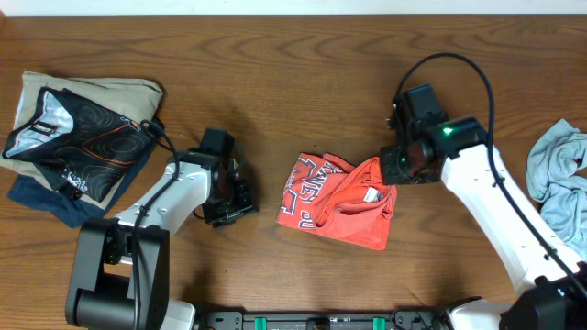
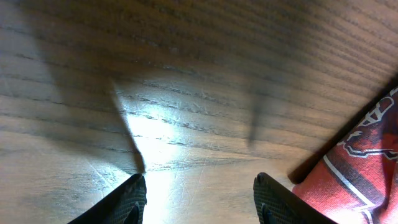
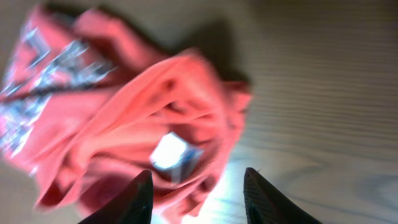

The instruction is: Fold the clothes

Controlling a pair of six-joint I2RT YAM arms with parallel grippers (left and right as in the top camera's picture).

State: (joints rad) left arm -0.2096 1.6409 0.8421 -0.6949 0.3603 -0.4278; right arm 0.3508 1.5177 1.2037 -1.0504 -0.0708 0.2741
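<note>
The coral-red T-shirt (image 1: 337, 202) lies bunched and partly folded on the middle of the wooden table, with its chest lettering on the left and its white neck tag (image 1: 371, 194) facing up. My right gripper (image 1: 402, 167) hovers at the shirt's upper right corner. Seen from the right wrist, this gripper (image 3: 198, 182) is open, with the shirt (image 3: 124, 106) and tag (image 3: 175, 153) just beyond its left finger. Left of the shirt, my left gripper (image 1: 240, 205) rests low over bare wood. It stands open (image 2: 199, 190) and empty, with the shirt's edge (image 2: 367, 165) to its right.
A crumpled pale grey-blue shirt (image 1: 561, 174) lies at the table's right edge beside my right arm. A stack of folded garments (image 1: 78, 137), tan, black-patterned and navy, sits at the far left. The robot base runs along the front edge.
</note>
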